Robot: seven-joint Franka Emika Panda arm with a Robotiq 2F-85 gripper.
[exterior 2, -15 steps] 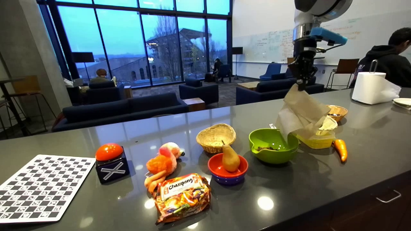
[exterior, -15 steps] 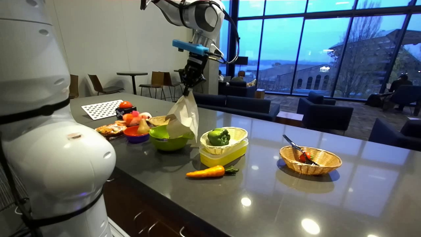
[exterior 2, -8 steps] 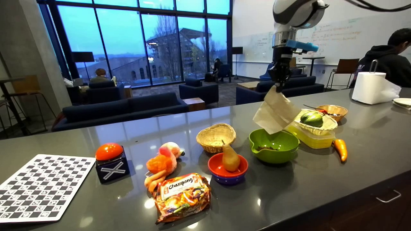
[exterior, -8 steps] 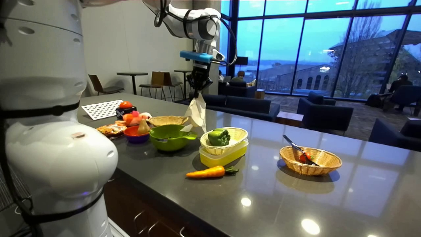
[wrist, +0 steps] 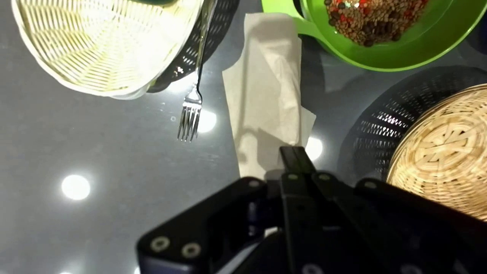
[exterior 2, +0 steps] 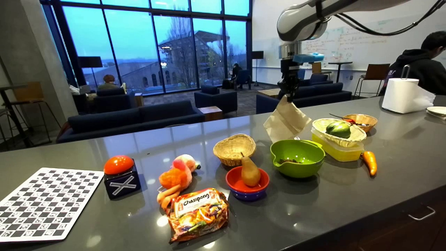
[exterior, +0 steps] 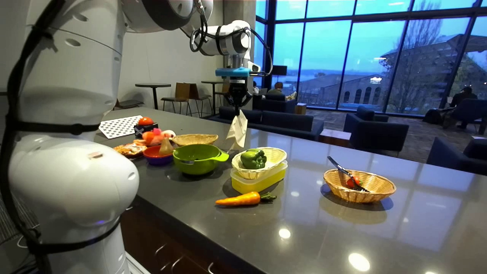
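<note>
My gripper (exterior: 237,111) is shut on a pale paper napkin (exterior: 238,129), pinched near its upper edge. In an exterior view the napkin (exterior 2: 286,120) hangs down behind the green bowl (exterior 2: 296,169); I cannot tell whether its lower end touches the counter. From the wrist view, my gripper's (wrist: 293,151) fingertips meet over the napkin (wrist: 262,87). There the bowl (wrist: 403,64) holds brown seeds with red bits (wrist: 373,21). A fork (wrist: 193,101) lies on one side of the napkin, and a tan woven basket (wrist: 449,163) on the other.
A pale basket (exterior: 276,154) with a green pepper (exterior: 253,158) sits on a yellow container (exterior: 262,180), a carrot (exterior: 243,199) in front. A brown basket (exterior: 359,195) stands farther off. Red bowl (exterior 2: 231,181) with pear (exterior 2: 250,172), noodle packet (exterior 2: 198,216), plush toy (exterior 2: 176,177) and button (exterior 2: 118,165) share the counter.
My gripper has carried the napkin away from over the green bowl and the pepper basket, leftward in an exterior view, to behind the bowl. It has stayed shut, and the arm has become more upright.
</note>
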